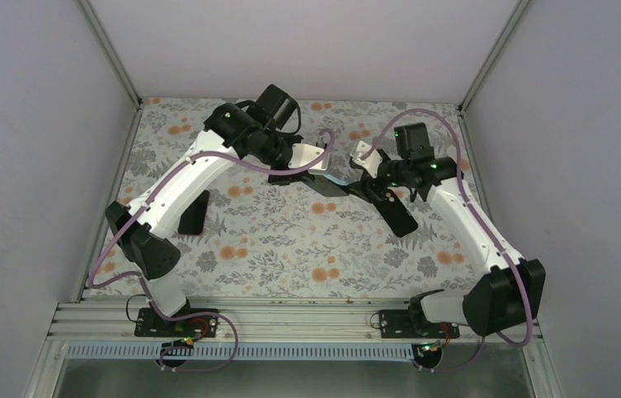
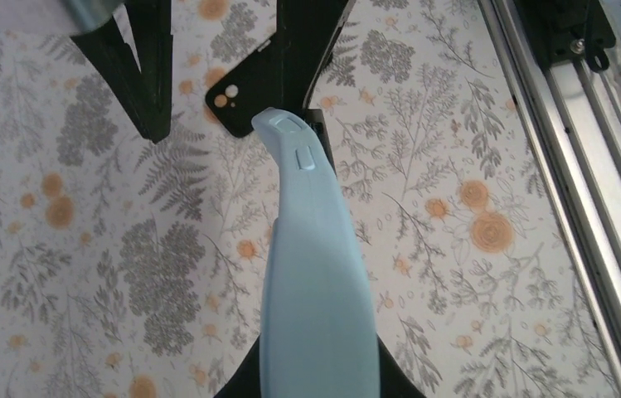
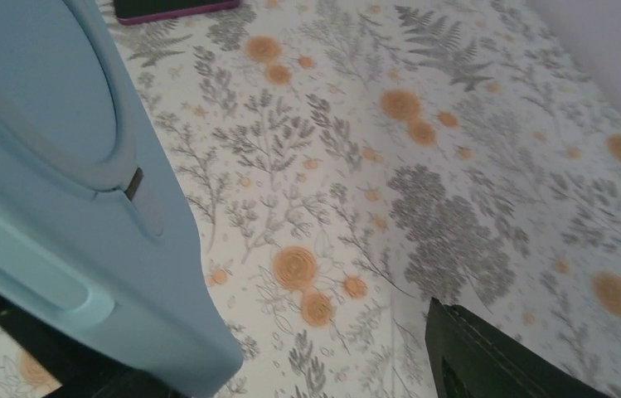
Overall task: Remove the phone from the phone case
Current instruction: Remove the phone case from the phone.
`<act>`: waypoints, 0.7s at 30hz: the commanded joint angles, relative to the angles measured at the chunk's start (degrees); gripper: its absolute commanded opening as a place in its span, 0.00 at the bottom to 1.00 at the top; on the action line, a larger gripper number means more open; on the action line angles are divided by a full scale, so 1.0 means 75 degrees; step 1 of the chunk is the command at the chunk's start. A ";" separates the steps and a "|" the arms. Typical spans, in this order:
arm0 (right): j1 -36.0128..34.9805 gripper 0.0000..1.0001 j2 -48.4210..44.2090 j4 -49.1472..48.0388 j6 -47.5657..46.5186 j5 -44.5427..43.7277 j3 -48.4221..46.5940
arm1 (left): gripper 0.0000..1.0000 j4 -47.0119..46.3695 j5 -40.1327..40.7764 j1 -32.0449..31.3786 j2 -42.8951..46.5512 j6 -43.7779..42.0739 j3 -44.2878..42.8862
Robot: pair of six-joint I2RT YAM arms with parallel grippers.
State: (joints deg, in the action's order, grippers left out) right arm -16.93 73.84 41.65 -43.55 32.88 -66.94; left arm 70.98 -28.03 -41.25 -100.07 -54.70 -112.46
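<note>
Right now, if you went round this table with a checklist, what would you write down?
Surface: floral cloth, flat.
Job's things: blue case held above the cloth, phone still in it.
Clutter: black phone with camera lenses and dark purple-edged slab lying on the cloth.
Hands: left hand shut on the blue case; right hand open beside it.
Cables: purple cables looped along both arms.
Surroundings: plain walls, metal rail at the near edge.
</note>
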 commanded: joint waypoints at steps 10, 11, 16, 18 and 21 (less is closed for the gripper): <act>-0.1905 0.75 0.1746 0.0296 0.0752 0.4597 -0.2702 | 0.02 -0.0652 -0.2252 -0.0038 -0.0175 0.0066 -0.0511; -0.2008 0.74 0.1892 0.0661 0.0474 0.4935 -0.2938 | 0.02 -0.0858 -0.2022 0.0014 -0.0144 0.0119 -0.0393; -0.2523 0.63 0.2484 0.1230 0.0470 0.5707 -0.3525 | 0.02 -0.1855 -0.1628 0.0482 -0.0007 0.0329 -0.0100; -0.2643 0.35 0.2683 0.1300 0.0519 0.5705 -0.3587 | 0.03 -0.2220 -0.1272 0.0604 0.0047 0.0404 -0.0017; -0.2553 0.03 0.2805 0.1334 0.0690 0.5248 -0.3778 | 0.27 -0.2443 -0.0649 0.0731 0.0049 0.0627 -0.0014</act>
State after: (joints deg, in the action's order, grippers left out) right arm -29.28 94.50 56.07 -45.67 51.33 -90.06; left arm 80.62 -29.80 -33.74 -96.33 -51.46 -113.10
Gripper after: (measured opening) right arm 0.173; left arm 0.124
